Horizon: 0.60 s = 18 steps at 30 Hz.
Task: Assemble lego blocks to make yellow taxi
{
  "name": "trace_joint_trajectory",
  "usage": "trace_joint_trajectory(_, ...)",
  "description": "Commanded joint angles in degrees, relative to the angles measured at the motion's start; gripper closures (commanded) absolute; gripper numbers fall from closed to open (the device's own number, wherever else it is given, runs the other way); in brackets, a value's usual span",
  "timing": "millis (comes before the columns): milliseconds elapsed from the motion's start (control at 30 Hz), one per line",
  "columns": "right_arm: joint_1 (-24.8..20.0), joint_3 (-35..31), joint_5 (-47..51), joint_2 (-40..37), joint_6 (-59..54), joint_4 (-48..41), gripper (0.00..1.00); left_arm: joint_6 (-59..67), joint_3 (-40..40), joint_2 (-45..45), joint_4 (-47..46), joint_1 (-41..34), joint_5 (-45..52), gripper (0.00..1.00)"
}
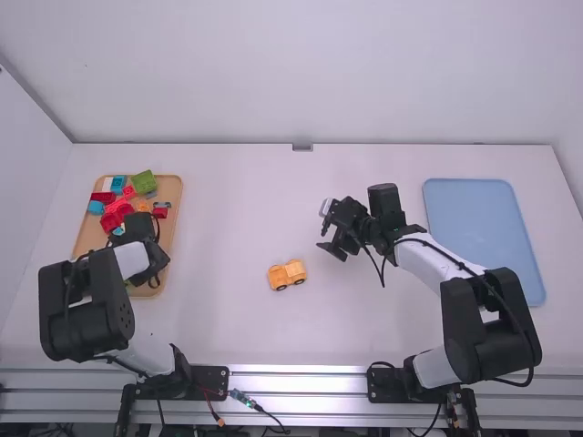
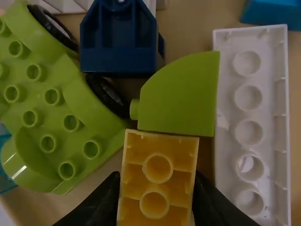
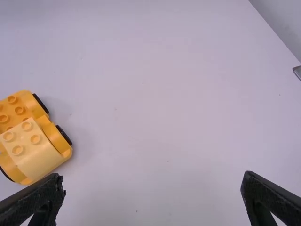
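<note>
My left gripper (image 2: 157, 181) is closing on the yellow block (image 2: 160, 140), hollow side showing, in the tray (image 1: 179, 205); I should lift straight past the green curved block (image 2: 181, 101). The half-built taxi (image 1: 287, 274) sits on the table (image 1: 228, 337); my right gripper (image 3: 153, 182) is released.

"Where's your yellow car?"
"Right of your wooden tray (image 1: 174, 228), well apart, upright on black wheels, with a pale yellow block (image 3: 40, 153) on top."
"Your loose yellow brick (image 2: 157, 165)?"
"At the tray, hollow underside up."
</note>
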Motion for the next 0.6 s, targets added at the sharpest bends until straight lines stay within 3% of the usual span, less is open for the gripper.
trace_joint_trajectory(0, 0.07, 1.44, -0.35, -0.28, 0.07, 0.02, 0.01, 0.77, -0.59, -0.15, -0.63, 0.15, 0.22, 0.61)
trace_joint_trajectory(100, -0.07, 1.44, -0.33, -0.28, 0.09, 0.04, 0.01, 0.75, -0.59, -0.15, -0.65, 0.24, 0.22, 0.61)
trace_joint_trajectory(367, -0.09, 1.44, -0.33, -0.28, 0.07, 0.02, 0.01, 0.73, -0.55, -0.15, -0.76, -0.15, 0.42, 0.73)
trace_joint_trajectory(567, -0.09, 1.44, -0.33, -0.28, 0.09, 0.04, 0.01, 0.70, -0.55, -0.15, -0.84, -0.15, 0.68, 0.73)
